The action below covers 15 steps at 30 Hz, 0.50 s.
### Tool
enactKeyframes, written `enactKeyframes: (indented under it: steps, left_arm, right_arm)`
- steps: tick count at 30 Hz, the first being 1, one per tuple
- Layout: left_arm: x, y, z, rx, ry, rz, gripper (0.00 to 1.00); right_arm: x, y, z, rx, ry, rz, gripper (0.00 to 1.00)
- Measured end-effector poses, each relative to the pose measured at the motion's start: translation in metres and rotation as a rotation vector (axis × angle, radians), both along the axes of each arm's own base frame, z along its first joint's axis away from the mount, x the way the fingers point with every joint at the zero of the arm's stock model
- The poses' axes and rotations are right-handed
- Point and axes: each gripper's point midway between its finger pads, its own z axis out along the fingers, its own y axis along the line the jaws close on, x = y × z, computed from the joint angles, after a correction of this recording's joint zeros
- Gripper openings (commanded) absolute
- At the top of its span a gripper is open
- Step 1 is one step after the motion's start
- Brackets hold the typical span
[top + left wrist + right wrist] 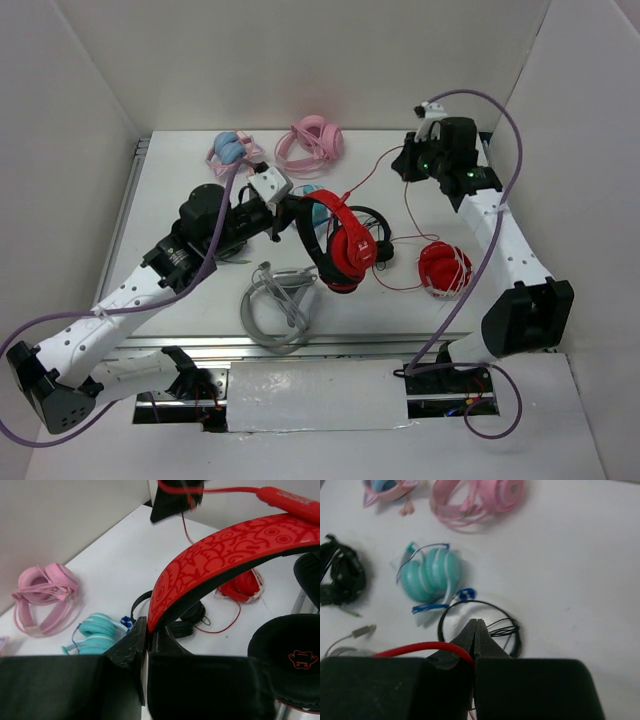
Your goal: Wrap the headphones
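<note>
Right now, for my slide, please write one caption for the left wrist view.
Left gripper clamps the headphones by their patterned red headband; pink headset and teal headset lie behind.

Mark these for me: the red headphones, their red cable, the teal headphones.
headphones (pixel 225 550): left wrist view, on the patterned red headband.
red cable (pixel 420 645): right wrist view, on its arched stretch.
teal headphones (pixel 432 575): right wrist view, on an ear cup.

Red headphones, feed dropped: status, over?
Left gripper shut on red-and-black headband of large red over-ear headphones. Right gripper shut on their thin red cable. Small black on-ear pair beneath.
</note>
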Motion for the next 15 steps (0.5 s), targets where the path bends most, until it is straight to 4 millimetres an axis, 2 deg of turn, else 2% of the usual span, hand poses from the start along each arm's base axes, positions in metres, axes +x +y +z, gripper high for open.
enactKeyframes:
  steps: [4, 9, 13, 15]
  left_arm:
    - [0.003, -0.002, 0.01, -0.083, 0.079, 0.037, 0.0]
    - [0.025, 0.005, 0.056, -0.232, 0.111, 0.181, 0.0]
    - [0.047, 0.022, 0.094, -0.332, 0.112, 0.343, 0.0]
    - [0.059, 0.029, 0.109, -0.375, 0.118, 0.422, 0.0]
  right_arm:
    - [-0.016, 0.045, -0.041, 0.035, 0.049, 0.154, 0.0]
    - [-0.04, 0.097, -0.072, 0.082, 0.067, 0.318, 0.02]
    - [-0.055, 0.128, -0.083, 0.145, 0.034, 0.425, 0.1]
    - [-0.066, 0.14, -0.095, 0.183, 0.027, 0.476, 0.17]
